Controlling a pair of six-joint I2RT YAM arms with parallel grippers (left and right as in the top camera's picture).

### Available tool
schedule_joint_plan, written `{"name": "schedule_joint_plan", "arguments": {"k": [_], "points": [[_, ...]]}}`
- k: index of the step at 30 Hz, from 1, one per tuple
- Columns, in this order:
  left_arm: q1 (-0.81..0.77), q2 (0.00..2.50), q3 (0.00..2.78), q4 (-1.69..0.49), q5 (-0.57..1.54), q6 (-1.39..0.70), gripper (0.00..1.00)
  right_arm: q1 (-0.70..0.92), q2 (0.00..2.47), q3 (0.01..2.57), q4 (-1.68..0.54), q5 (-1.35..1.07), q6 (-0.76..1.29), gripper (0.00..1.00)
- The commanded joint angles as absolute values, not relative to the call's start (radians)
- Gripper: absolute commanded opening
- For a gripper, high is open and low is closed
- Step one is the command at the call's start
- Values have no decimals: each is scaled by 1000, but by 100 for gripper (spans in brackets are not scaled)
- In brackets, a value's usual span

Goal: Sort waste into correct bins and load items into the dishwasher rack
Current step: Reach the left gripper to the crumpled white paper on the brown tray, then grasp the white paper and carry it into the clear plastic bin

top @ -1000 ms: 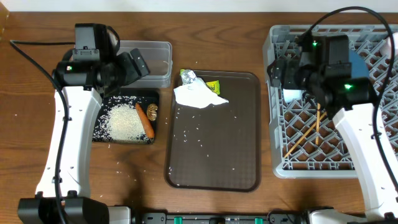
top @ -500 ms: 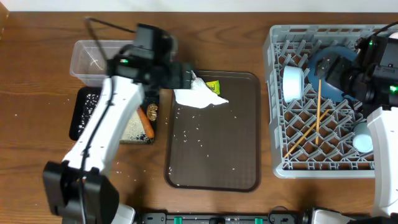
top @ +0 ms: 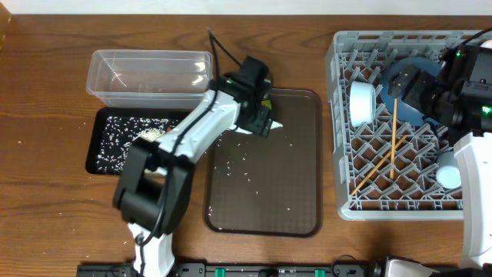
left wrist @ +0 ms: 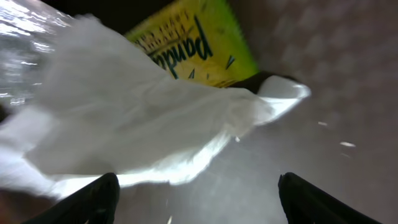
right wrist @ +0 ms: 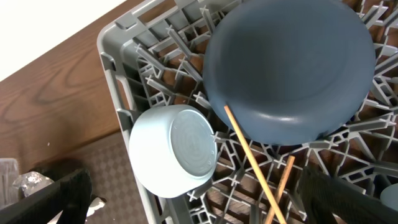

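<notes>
My left gripper (top: 257,121) (left wrist: 199,205) is open, low over the crumpled white napkin (left wrist: 143,124) at the far left of the brown serving tray (top: 265,185). The yellow-green wrapper (left wrist: 193,50) lies under the napkin's far edge, and silver foil (left wrist: 25,25) shows beside it. My right gripper (top: 413,83) (right wrist: 199,205) is open and empty above the grey dishwasher rack (top: 346,208). The rack holds the white bowl (right wrist: 177,149), the dark blue dish (right wrist: 289,68), the chopsticks (top: 392,150) and a pale blue cup (top: 448,175). White rice lies in the black tray (top: 104,158). The carrot and the brown lump are hidden under my left arm.
The clear tub (top: 150,73) stands behind the black tray at the left. Loose rice grains are scattered over the brown serving tray. My left arm stretches across the black tray's right end.
My left arm has swung right, from the tub and black tray to the napkin on the brown tray. My right arm drew back to the right, uncovering the bowl and dish.
</notes>
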State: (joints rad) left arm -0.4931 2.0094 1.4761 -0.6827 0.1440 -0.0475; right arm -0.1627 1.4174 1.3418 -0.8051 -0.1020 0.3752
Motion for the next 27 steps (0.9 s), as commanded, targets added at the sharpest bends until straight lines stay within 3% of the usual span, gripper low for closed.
{"name": "schedule_joint_plan", "arguments": {"k": [1,4,7,12,19,27], "points": [[-490,2061,1476,-668,109,-30,77,-164,1398,1354,-808,-105,385,99],[-489,2073,1476,-672,111,-30,35,-164,1398,1354,-808,-105,385,99],[-489,2029,1486,-706,111,-30,8,-164,1398,1354,-808,-105,385,99],[-487,1876,1555,-841,65,-30,6,-164,1398,1354,-808,-105,385,99],[-472,1673,1576,-870,-208,-29,6,-164,1398,1354,-808,-105,385,99],[-292,1766,1553,-720,-297,-19,6,-164,1398,1354,-808,-105,385,99]]}}
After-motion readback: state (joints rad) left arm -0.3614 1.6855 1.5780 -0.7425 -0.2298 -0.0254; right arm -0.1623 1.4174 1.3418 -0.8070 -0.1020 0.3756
